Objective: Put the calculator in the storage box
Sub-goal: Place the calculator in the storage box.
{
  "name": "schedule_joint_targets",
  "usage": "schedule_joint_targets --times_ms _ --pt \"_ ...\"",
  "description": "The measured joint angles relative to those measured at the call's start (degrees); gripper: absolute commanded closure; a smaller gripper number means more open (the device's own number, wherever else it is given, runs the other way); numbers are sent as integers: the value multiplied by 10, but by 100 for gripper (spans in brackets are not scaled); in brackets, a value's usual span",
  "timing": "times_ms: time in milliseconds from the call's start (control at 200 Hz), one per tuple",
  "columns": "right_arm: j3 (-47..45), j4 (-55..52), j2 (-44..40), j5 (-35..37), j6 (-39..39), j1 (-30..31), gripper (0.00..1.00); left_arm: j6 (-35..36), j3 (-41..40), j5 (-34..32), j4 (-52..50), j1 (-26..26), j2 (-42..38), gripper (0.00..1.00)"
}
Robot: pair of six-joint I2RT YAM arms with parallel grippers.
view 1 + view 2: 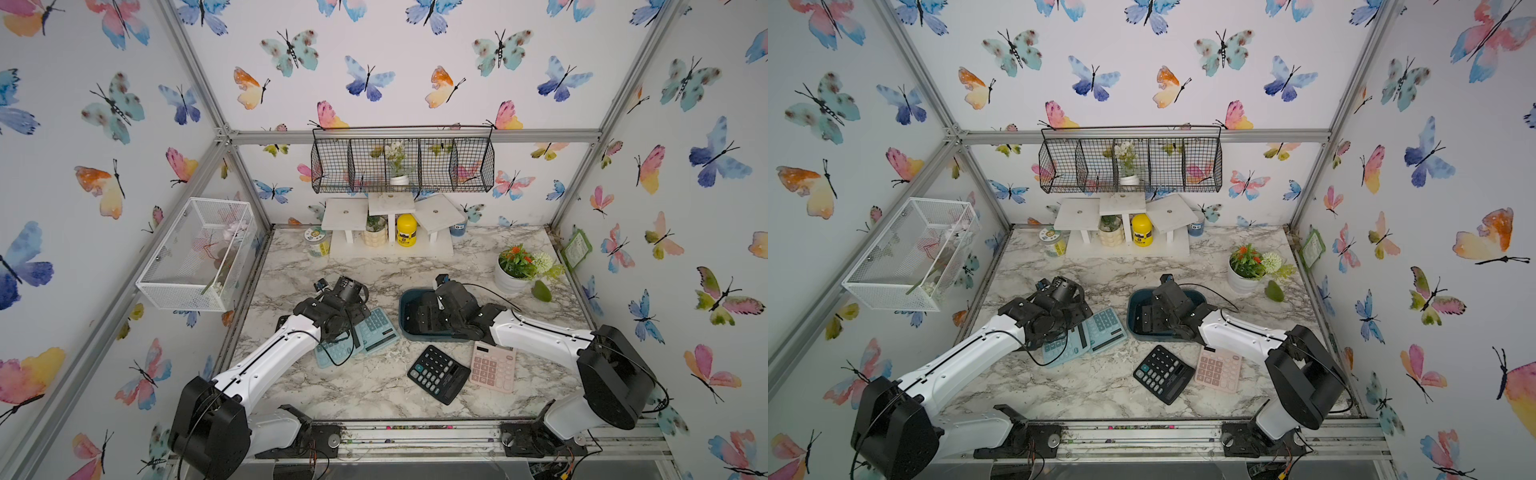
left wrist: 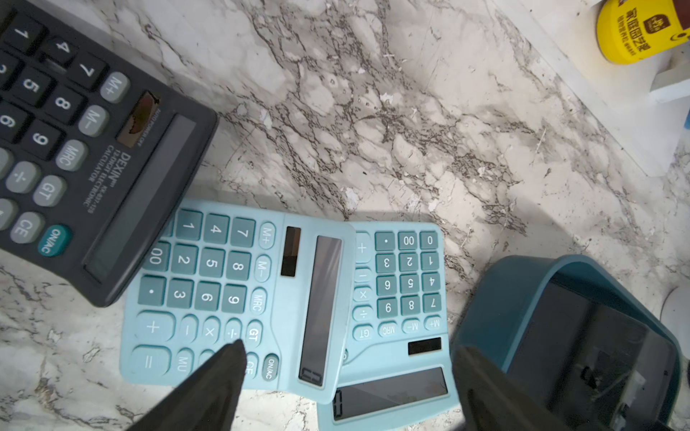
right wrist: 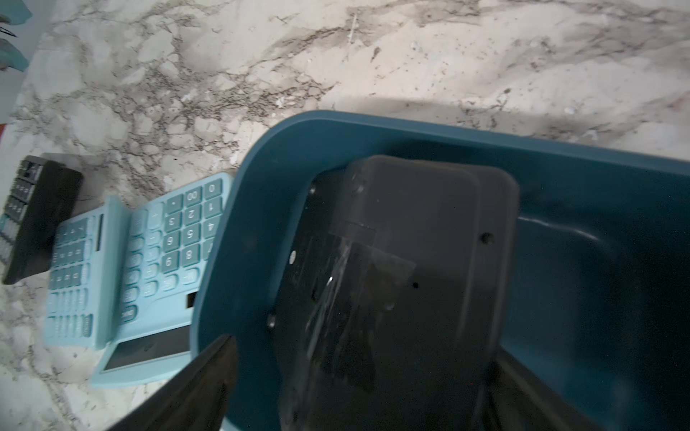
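The dark teal storage box (image 1: 405, 299) (image 3: 336, 127) sits right of the table's middle. A black calculator (image 3: 410, 242) (image 1: 424, 318) lies inside it, back side up. My right gripper (image 3: 366, 350) (image 1: 446, 309) hangs over the box, open, with a finger on either side of that calculator and a gap showing at the near finger. Left of the box, two light blue calculators (image 2: 224, 294) (image 2: 407, 283) overlap on the marble. Just above them my left gripper (image 2: 351, 349) (image 1: 336, 328) is open and holds nothing.
Another black calculator (image 1: 438, 374) and a pink one (image 1: 493, 368) lie in front of the box. A further black calculator (image 2: 86, 149) lies beside the blue pair. A flower pot (image 1: 513, 270) stands back right, and a white shelf with a yellow jar (image 1: 406, 230) at the back. Wire baskets (image 1: 195, 255) (image 1: 403, 164) hang on the walls.
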Motion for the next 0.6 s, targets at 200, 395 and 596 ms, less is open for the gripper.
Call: schedule_joint_targets --times_ms 200,395,596 --pt "21 -18 32 -2 -25 -33 0 -28 3 9 1 -15 15 20" --pt "59 -33 54 -5 -46 -38 0 -49 14 11 2 -21 49 22" --pt "62 -46 14 -10 -54 -38 0 -60 31 15 3 -24 76 31"
